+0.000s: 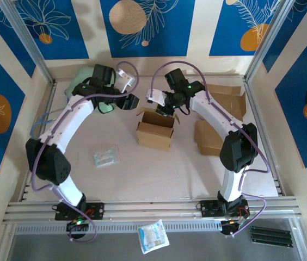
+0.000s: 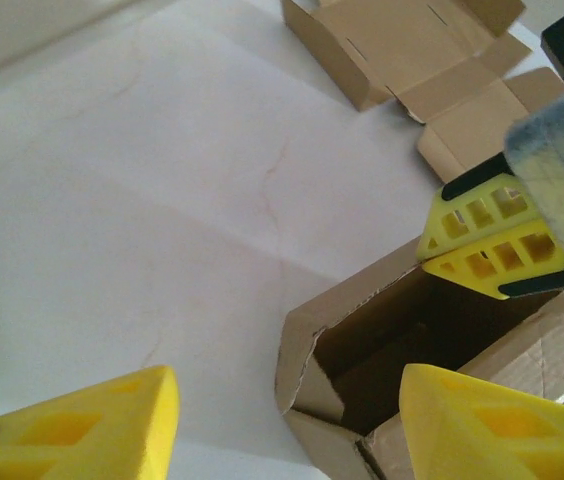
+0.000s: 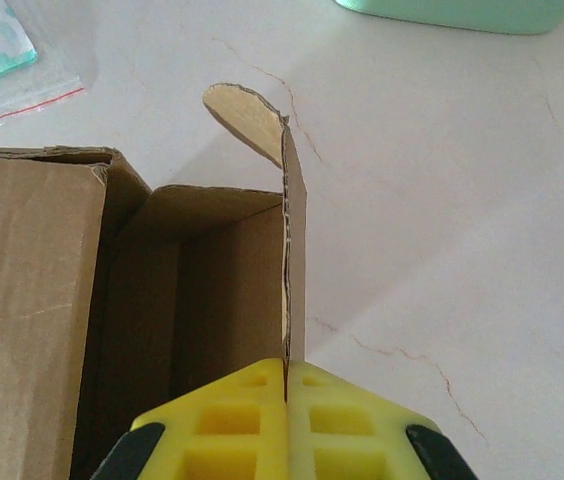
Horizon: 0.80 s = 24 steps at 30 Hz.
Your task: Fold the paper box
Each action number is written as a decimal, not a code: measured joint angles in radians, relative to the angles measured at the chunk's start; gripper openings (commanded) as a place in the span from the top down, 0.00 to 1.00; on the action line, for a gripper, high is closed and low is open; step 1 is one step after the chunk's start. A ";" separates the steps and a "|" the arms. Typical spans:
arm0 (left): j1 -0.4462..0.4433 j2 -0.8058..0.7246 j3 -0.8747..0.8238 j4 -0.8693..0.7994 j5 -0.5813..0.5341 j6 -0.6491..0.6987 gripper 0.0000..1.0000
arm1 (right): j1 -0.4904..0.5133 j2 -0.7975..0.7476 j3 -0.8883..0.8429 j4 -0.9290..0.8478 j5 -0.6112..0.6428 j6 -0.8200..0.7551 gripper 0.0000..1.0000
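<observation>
**A:** Where's the brown cardboard box [image 1: 155,132]?

**B:** Mid-table on the white tabletop [image 1: 115,179], its open top facing up, between the two arms' grippers.

**A:** And the right gripper [image 3: 285,385]?

**B:** Clenched on the box's upright side flap [image 3: 294,230]. The thin card edge runs straight in between its yellow fingers [image 3: 232,420].

**A:** What about the left gripper [image 2: 292,430]?

**B:** Jaws partly open, holding nothing. The box's open corner lies below and beyond them, touching neither finger as far as the wrist view shows.

White arms [image 1: 69,117], black joints [image 1: 49,160], purple cables [image 1: 136,76], yellow gripper fingers [image 3: 222,425]
</observation>
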<state>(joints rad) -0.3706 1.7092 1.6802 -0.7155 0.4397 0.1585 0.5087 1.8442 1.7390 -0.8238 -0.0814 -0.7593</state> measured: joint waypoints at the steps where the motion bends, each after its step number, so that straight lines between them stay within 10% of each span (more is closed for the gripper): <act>1: 0.002 0.034 0.024 -0.022 0.028 0.006 0.40 | 0.000 0.001 0.000 -0.001 0.000 0.000 1.00; 24: -0.008 0.177 0.058 -0.089 0.064 -0.002 0.69 | 0.000 0.015 0.024 -0.017 0.000 0.000 1.00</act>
<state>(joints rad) -0.3786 1.8866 1.7382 -0.8040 0.5034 0.1562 0.5087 1.8591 1.7626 -0.8410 -0.0811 -0.7593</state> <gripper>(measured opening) 0.342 0.048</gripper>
